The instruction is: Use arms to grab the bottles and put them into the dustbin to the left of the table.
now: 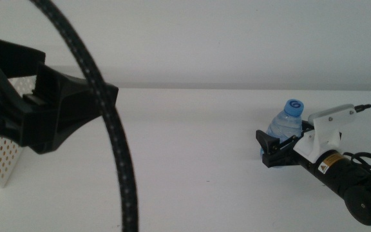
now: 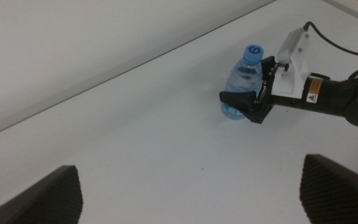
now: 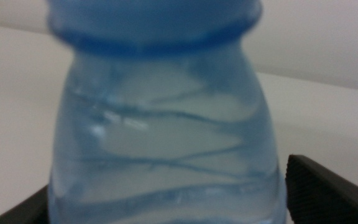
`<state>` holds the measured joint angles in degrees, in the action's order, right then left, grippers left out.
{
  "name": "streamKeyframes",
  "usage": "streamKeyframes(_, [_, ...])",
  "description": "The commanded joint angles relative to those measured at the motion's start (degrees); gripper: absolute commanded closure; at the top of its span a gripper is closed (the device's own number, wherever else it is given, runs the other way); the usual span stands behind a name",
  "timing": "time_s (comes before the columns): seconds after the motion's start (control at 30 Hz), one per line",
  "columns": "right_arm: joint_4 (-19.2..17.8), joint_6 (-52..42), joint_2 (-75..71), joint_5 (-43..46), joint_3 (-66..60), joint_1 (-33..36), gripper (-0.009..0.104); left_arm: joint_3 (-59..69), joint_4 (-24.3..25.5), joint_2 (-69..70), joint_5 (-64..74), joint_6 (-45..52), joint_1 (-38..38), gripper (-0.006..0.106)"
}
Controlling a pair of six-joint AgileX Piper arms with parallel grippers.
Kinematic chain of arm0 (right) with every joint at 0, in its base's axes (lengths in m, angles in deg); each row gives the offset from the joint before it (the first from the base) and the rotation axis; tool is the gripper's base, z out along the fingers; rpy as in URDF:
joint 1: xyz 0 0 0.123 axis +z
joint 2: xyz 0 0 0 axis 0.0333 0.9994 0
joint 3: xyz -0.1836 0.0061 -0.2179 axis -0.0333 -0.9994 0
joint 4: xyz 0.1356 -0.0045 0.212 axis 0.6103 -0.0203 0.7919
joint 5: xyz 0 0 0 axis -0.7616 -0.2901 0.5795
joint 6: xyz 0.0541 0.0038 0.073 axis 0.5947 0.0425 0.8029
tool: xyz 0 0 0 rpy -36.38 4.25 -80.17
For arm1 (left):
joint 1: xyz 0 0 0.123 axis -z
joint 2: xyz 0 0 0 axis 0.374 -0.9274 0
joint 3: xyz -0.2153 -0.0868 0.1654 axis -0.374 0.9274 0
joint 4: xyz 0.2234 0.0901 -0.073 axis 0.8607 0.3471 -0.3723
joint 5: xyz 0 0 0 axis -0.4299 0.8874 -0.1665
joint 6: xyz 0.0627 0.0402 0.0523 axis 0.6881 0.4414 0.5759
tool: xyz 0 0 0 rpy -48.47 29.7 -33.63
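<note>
A small clear water bottle (image 1: 286, 122) with a blue cap stands upright on the white table at the right. My right gripper (image 1: 267, 147) is open, one jaw on each side of the bottle's lower body. From the right wrist the bottle (image 3: 166, 137) fills the picture, and the two jaws of the right gripper (image 3: 166, 202) show only at the corners. My left gripper (image 2: 185, 193) is open and holds nothing, high above the table's left part. It looks toward the bottle (image 2: 244, 78). The white perforated dustbin (image 1: 2, 158) sits at the far left, mostly hidden behind the left arm (image 1: 57, 106).
A thick black braided cable (image 1: 111, 129) of the left arm hangs across the middle view from top to bottom. The white table (image 1: 192, 161) runs back to a pale wall. A white camera bracket (image 1: 330, 129) sits on the right wrist.
</note>
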<state>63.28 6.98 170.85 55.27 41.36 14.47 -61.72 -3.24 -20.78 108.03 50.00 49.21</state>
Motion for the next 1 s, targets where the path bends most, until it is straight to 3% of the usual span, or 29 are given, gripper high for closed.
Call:
streamKeyframes(0.0, [-0.7,-0.53,0.54,-0.25,1.16,0.09,0.016,-0.39,-0.32,0.29,-1.07,-0.34,0.19,0.007])
streamKeyframes(0.13, [-0.7,-0.53,0.54,-3.06,1.57,0.09,0.027,-0.39,-0.32,0.29,-1.2,-0.34,0.19,0.007])
streamKeyframes(0.23, [-1.01,-0.53,0.54,-4.69,1.57,0.18,0.041,-0.39,-0.32,0.29,-1.31,-0.34,0.19,0.007])
streamKeyframes(0.4, [-4.46,-0.53,-0.14,-5.23,1.99,1.77,0.096,-0.39,-0.32,0.29,-1.39,-0.34,0.19,0.007])
streamKeyframes(0.57, [-7.44,-0.09,-2.83,-10.47,8.2,7.7,0.097,-0.39,-0.32,0.29,-1.39,-0.34,0.19,0.007])
streamKeyframes(0.73, [-12.05,3.96,-0.77,-25.39,22.17,15.53,0.097,-0.39,-0.32,0.29,-1.39,-0.34,0.19,0.007])
streamKeyframes(0.97, [-19.15,17.38,7.31,-32.17,41.47,22.44,0.097,-0.39,-0.32,0.29,-1.39,-0.34,0.19,0.007])
